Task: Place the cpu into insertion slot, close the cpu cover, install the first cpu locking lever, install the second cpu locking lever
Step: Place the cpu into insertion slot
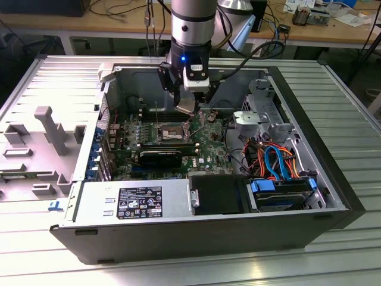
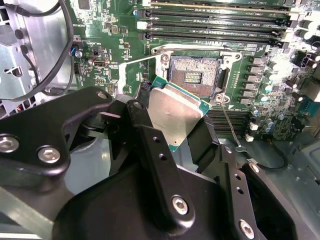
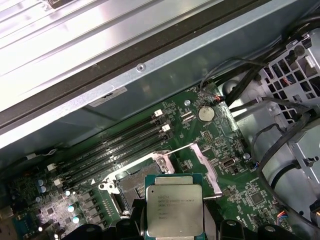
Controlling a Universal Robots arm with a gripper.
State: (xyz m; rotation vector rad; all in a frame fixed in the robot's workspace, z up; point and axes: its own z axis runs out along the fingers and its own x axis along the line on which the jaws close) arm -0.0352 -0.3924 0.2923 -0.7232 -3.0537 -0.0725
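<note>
The chip (image 2: 172, 110) is pinched between the fingers of the gripper (image 2: 174, 136) and is held tilted above the board, just short of the bare socket (image 2: 192, 77). The cover (image 3: 205, 167) is seen standing open beside it. Memory slots (image 2: 215, 22) are seen beyond.

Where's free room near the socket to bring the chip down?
The socket is bare, bordered by memory slots, the opened cover and a row of capacitors. The tool holds the chip close to it. Crowded: the cables at the exterior view's right. Bare table outside the case.
</note>
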